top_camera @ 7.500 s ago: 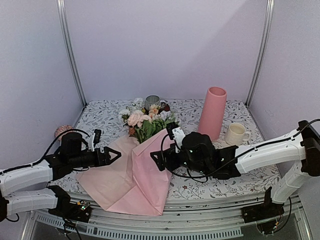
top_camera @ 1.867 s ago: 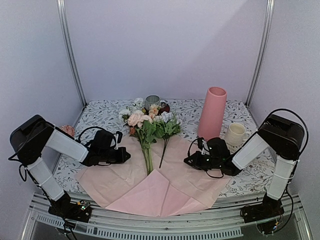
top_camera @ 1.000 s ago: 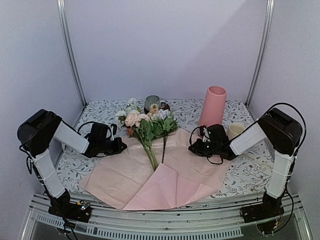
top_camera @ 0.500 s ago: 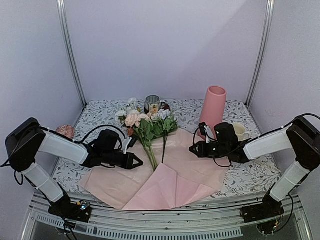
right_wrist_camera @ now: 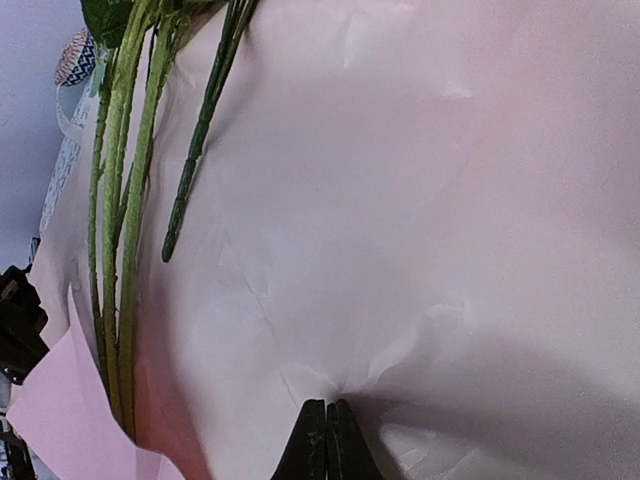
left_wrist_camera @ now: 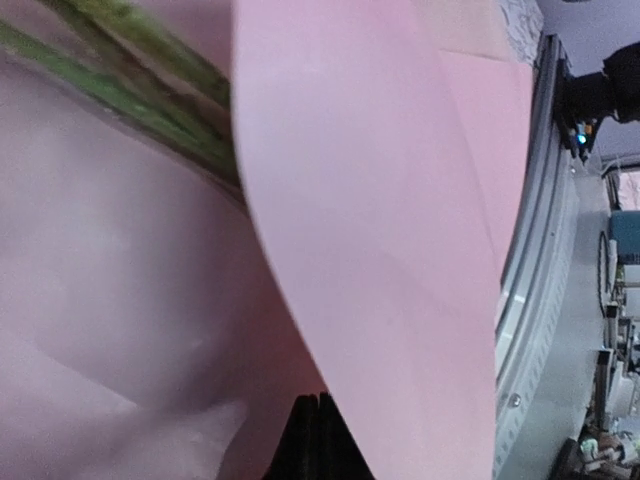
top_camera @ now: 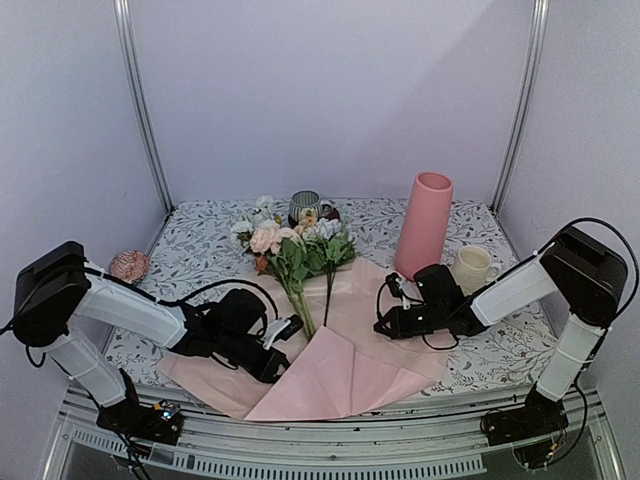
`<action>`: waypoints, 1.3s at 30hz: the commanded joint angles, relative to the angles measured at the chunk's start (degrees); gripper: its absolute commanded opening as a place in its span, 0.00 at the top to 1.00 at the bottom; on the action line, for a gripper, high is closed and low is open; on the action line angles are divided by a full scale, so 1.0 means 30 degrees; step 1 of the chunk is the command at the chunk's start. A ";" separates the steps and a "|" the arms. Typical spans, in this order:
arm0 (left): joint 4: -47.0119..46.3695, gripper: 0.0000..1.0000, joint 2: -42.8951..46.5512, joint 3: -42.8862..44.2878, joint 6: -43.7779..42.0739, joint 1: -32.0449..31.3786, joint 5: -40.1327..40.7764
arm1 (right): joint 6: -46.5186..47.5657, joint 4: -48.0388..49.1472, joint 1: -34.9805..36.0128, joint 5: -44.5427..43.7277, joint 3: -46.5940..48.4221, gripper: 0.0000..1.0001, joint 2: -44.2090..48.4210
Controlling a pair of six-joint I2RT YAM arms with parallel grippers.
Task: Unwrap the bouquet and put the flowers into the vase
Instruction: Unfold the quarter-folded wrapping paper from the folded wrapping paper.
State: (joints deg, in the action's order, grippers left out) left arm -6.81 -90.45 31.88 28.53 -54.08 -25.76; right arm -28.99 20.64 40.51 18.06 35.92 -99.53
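Note:
The bouquet is unwrapped. Its pale pink paper (top_camera: 350, 335) lies spread on the table, with one near corner folded over as a flap (top_camera: 335, 375). The flowers (top_camera: 295, 243) lie on it, blooms toward the back and green stems (top_camera: 300, 310) pointing near. The tall pink vase (top_camera: 424, 225) stands upright at the back right. My left gripper (top_camera: 284, 336) is low on the paper beside the flap, shut; in the left wrist view its tips (left_wrist_camera: 318, 402) meet at the flap's edge, near the stems (left_wrist_camera: 150, 115). My right gripper (top_camera: 381, 325) is shut on the paper, which puckers at its tips (right_wrist_camera: 327, 404).
A cream mug (top_camera: 470, 268) stands right of the vase. A striped cup (top_camera: 304, 206) sits behind the blooms. A pink ball-like thing (top_camera: 128, 265) rests at the table's left edge. The paper's near corner overhangs the front rail (top_camera: 330, 440).
My left gripper has slid from the paper's left side toward the near middle, up to the folded flap. My right gripper has shifted slightly nearer. The paper and flowers have barely moved.

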 commanded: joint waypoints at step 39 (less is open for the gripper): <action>0.7332 0.99 0.2418 0.4086 -0.2867 -0.4733 0.3152 | 0.1050 -0.3126 0.2178 0.1648 0.0352 0.96 0.3050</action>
State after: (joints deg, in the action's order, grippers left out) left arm 15.46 -89.82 45.58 17.61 -73.71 -25.41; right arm -28.47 16.21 43.70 21.23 36.77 -95.50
